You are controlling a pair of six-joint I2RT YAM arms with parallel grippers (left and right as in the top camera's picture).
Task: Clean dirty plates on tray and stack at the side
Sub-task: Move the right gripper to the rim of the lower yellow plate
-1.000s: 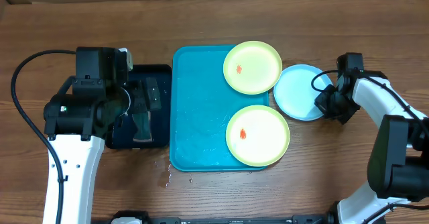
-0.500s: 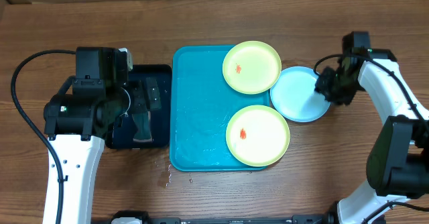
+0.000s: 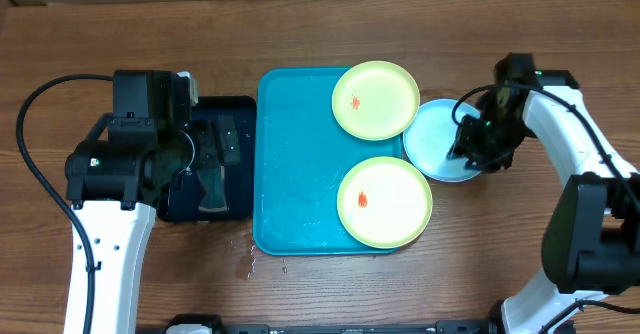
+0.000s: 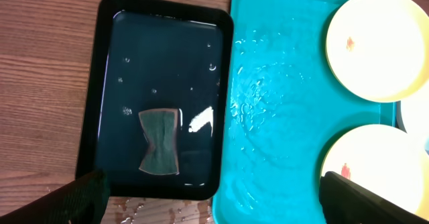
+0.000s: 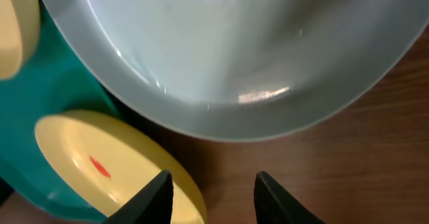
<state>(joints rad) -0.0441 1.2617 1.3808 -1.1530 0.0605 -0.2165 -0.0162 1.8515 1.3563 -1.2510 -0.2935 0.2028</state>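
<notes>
Above the table, whole scene: I see the tray [image 3: 295,174] in the middle. Two green plates sit on its right side, the far green plate [image 3: 376,100] and the near green plate [image 3: 384,202]. Each has a red smear.
Blue plate: the blue plate [image 3: 435,144] lies on the wood just right of the tray. Its edge seems to tuck under the far green plate.
Right gripper: the right gripper [image 3: 473,146] sits at the blue plate's near edge.
Left gripper: the left gripper [image 3: 213,164] hangs over the black tray [image 3: 235,109], well apart from every plate.
Left wrist view, tool: its fingers [image 4: 80,196] are spread wide and hold nothing.
Left wrist view, below: the sponge [image 4: 159,142] lies in the wet black tray between the fingers. The tray and both green plates are off to the right.
Right wrist view, tool: its fingers [image 5: 153,196] are spread, with bare wood and a bit of the near green plate between them.
Right wrist view, plate: the blue plate's round rim is just ahead of the fingertips, not touching them. I see no smear on the part that shows.
Which way: the blue plate lies straight ahead of my right gripper.
Nearer arm: the right one, by a lot.
My guess: a short push ahead would put the rim between the fingers.
</notes>
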